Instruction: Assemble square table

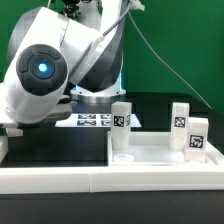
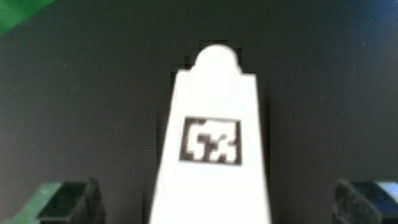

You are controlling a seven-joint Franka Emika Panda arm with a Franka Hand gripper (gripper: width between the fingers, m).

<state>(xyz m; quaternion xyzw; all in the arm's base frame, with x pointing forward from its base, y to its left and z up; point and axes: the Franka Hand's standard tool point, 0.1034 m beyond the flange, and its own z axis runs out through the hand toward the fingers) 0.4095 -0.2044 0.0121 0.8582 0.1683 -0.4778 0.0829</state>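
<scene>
Jaws are seen spread wide in the wrist view, one dark fingertip (image 2: 68,200) at each side of the picture and nothing clamped between them. The gripper (image 2: 222,205) is centred on a white peg leg (image 2: 217,130), which is framed between the fingertips but not touched by either; clear gaps are visible on both sides. One black-and-white tag is carried on the leg's facing side, and a rounded nub is noted at its far end.

In the exterior view the gripper itself is hidden behind the arm's large white joint (image 1: 40,70), so the grasp cannot be checked from there.

Further out, the square table top (image 1: 165,152) is seen lying on the black table, rim up, towards the exterior view's right. Three tagged legs are seen standing by it: one (image 1: 122,128) at its far-left corner, two (image 1: 180,122) (image 1: 197,135) towards its right side. Whether they are screwed in or merely set there cannot be told. The marker board (image 1: 88,120) lies flat behind, near the robot base.

Handling, as judged: the leg is taken to be light, rigid moulded plastic, smooth and somewhat slippery. Hold is best taken across the flat sides at mid-length, squarely, with the nub end left free for seating. Little fragility is expected; slipping or twisting in the pads is the likelier trouble.
</scene>
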